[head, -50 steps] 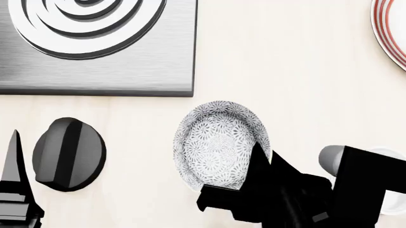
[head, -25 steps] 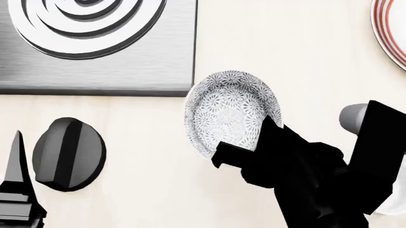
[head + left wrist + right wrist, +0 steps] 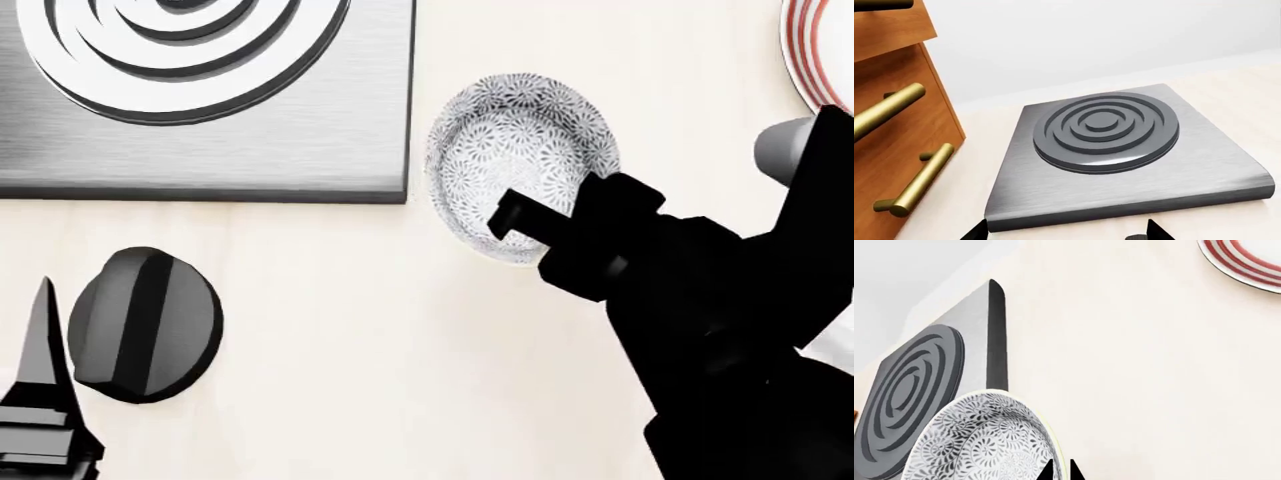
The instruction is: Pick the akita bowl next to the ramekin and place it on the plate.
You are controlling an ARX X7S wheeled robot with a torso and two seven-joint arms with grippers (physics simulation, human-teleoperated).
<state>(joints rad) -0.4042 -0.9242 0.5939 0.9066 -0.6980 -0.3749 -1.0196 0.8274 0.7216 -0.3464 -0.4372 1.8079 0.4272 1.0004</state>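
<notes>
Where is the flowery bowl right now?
In the head view the flowery bowl is up near the top middle, held by the right gripper, just right of the metal stove plate and left of the red-ringed plate.

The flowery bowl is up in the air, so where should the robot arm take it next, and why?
Probably onward to the robot's right and farther from it, toward the plate. The right gripper grips the akita bowl by its rim, beside the stove plate, and the red-ringed plate shows only at the head view's upper right edge.
</notes>
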